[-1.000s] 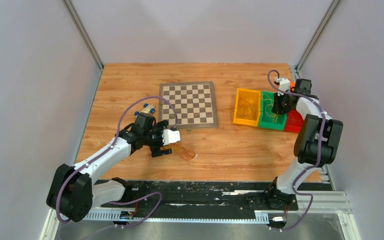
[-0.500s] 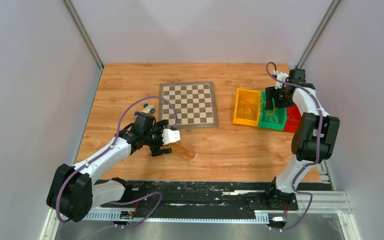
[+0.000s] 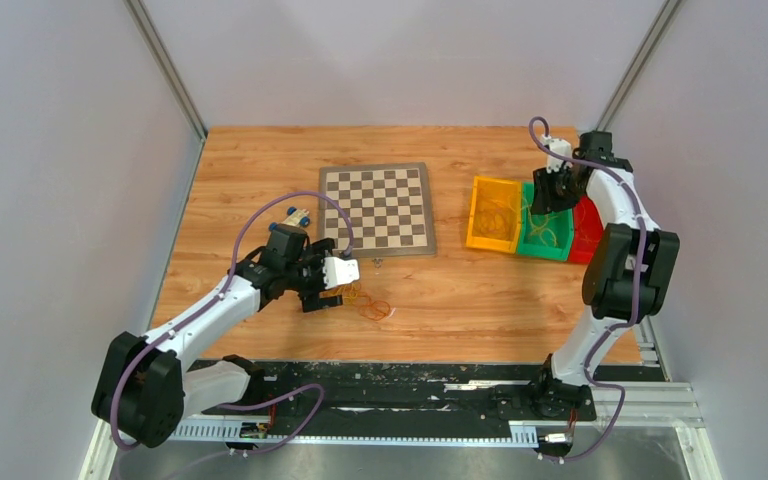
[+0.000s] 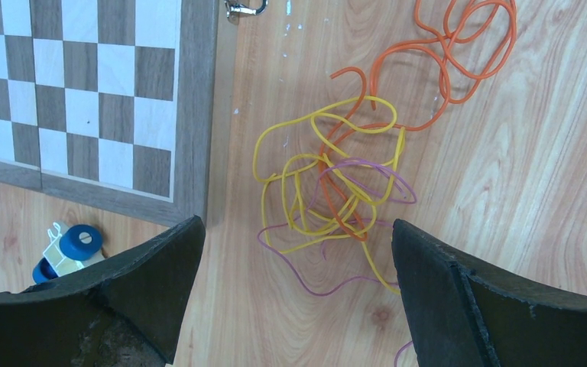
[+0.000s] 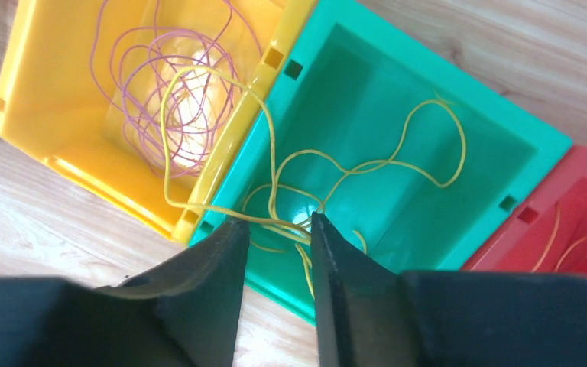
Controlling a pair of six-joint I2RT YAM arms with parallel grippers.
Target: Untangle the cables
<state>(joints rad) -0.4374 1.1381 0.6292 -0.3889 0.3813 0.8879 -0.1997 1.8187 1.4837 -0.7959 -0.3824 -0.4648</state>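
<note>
The cables to sort are a loose tangle of very thin, limp strands (image 4: 329,180). It lies flat on the light wooden tabletop (image 4: 543,199), just off a corner of the brown-and-cream wooden chessboard (image 4: 84,92). A yellow strand makes the knotted middle, folded into several overlapping loops. An orange strand (image 4: 443,61) threads through that knot and spreads into its own cluster of loops beside it. A fine purple strand (image 4: 367,172) weaves through the yellow and trails out past it.

The left pincer (image 4: 294,225) hangs over the tangle with its black fingers spread wide, one on either side of it. As far as the wrist view shows, they touch no strand. A small blue-capped white object (image 4: 69,248) lies on the tabletop by the chessboard's edge.

At the far right of the tabletop three open plastic bins stand pressed side by side: a yellow bin (image 5: 15,53), a green bin (image 5: 367,92) and a red bin (image 5: 581,199). The yellow bin holds a coil of purple strands (image 5: 145,69). A long yellow cable (image 5: 397,157) reaches out over that bin, crosses back over the shared rim and loops about inside the green bin. The red bin shows a short piece of thin yellowish strand (image 5: 554,229).

The right pincer (image 5: 279,225) is above the green bin's far half. Its fingers stand a little apart, with green plastic showing through the narrow gap. The long yellow cable runs into that gap, but nothing is squeezed there.
</note>
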